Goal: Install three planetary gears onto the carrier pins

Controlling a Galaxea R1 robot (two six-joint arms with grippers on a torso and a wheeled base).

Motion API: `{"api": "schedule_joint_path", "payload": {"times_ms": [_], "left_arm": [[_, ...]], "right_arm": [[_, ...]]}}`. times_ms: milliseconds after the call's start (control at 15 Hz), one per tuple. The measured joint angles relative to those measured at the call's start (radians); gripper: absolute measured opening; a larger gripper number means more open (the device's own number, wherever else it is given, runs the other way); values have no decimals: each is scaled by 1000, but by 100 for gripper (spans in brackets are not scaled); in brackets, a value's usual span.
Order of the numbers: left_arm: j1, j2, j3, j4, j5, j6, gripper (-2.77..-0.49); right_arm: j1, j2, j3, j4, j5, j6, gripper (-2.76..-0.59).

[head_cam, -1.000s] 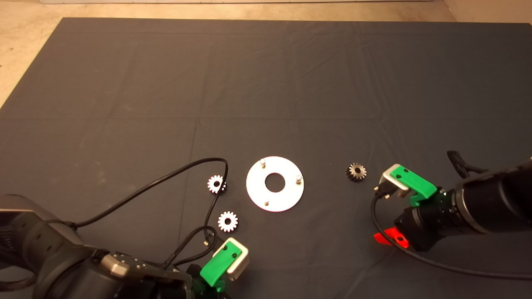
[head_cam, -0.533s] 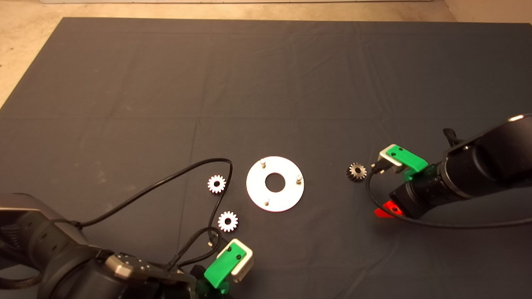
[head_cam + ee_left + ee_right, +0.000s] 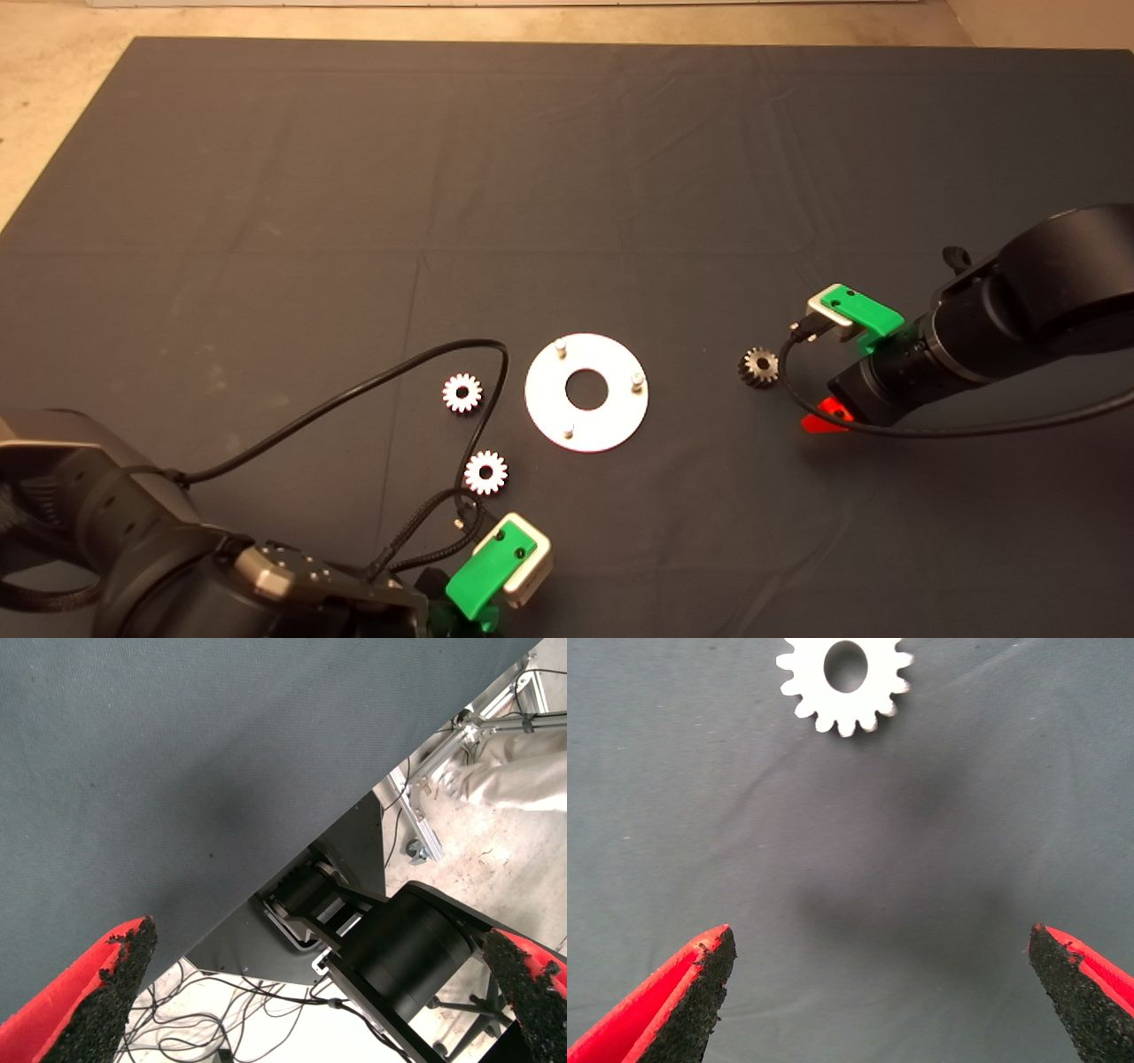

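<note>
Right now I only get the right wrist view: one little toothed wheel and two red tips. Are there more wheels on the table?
Observer: Yes. The head view shows three planetary gears in all. Yours lies right of a round plate, the other two left of it.
Operator: Is anything on that plate?
Observer: Only its three carrier pins, all bare. No gear sits on one.
Operator: Is there a second arm?
Observer: Yes. The left gripper waits at the mat's near edge, fingers wide apart and holding nothing.
</note>
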Motion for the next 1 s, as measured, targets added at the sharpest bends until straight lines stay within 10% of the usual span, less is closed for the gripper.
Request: {"api": "schedule_joint_path", "payload": {"times_ms": [333,733,1000], "left_arm": [[-14,10,0,0,0,0,-61],[-14,90,0,0,0,-21,-61],[-16,104,0,0,0,-27,-61]], "right_arm": [[0,-7,-25,9,7,-40,-90],[0,-8,-39,14,182,-50,-90],[0,13,-113,16,197,-61,-90]]}}
